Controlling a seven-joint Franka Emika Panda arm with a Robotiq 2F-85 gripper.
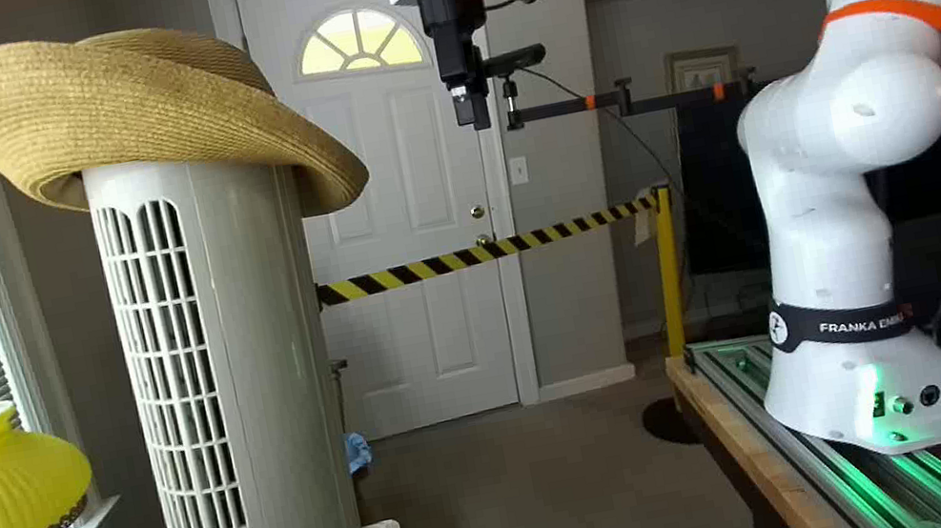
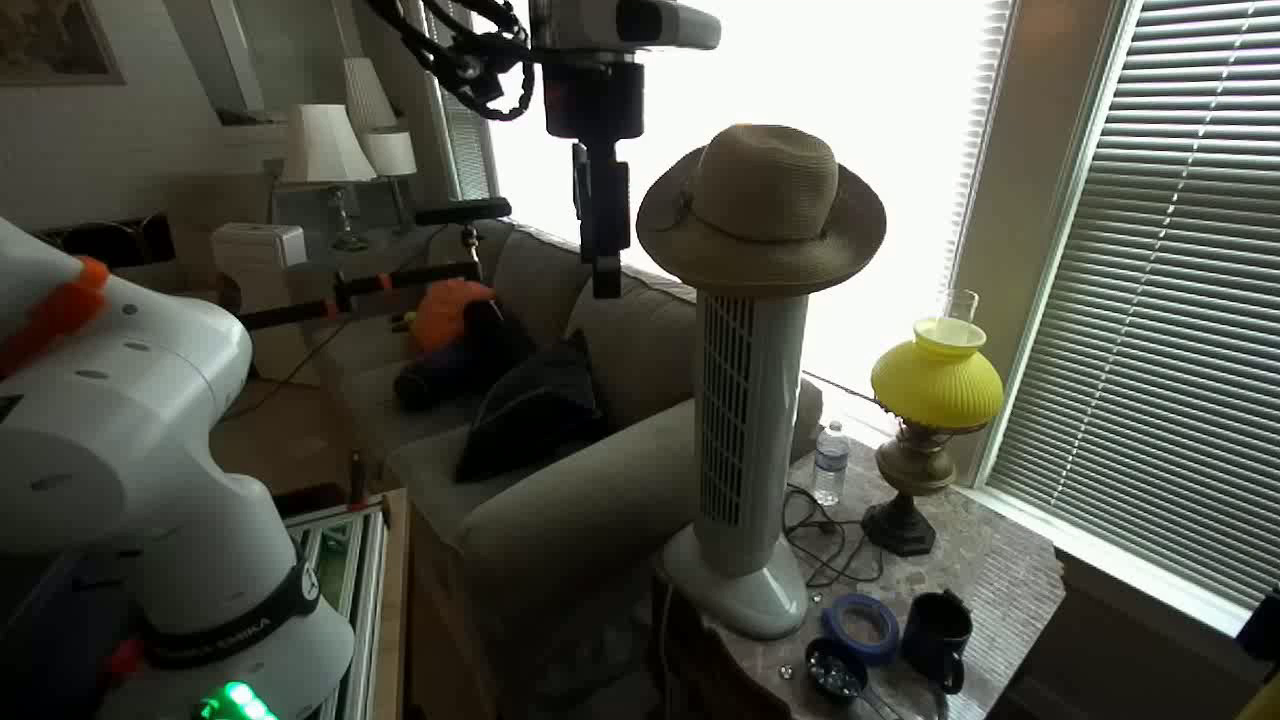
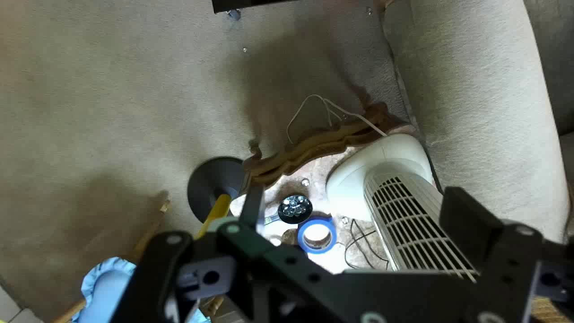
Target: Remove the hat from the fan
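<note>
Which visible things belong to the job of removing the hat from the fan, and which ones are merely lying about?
For the job:
straw hat, on top of the tower fan
open gripper, holding nothing

Lying about:
yellow-shaded oil lamp
clear plastic bottle
roll of blue tape
dark mug

A sofa [image 2: 600, 480], shaded table lamps [image 2: 325, 148] and slatted blinds [image 2: 1130, 330] furnish what looks like the living room of a home, where carpet [image 1: 559, 490] runs to a paneled white door [image 1: 412, 206] with a half-round window [image 1: 357, 32]. Sharing the space, more in the manner of a laboratory, are a white robot arm [image 1: 825, 240] on metal rails [image 1: 805, 461] and black-and-yellow barrier tape [image 1: 488, 250].
</note>
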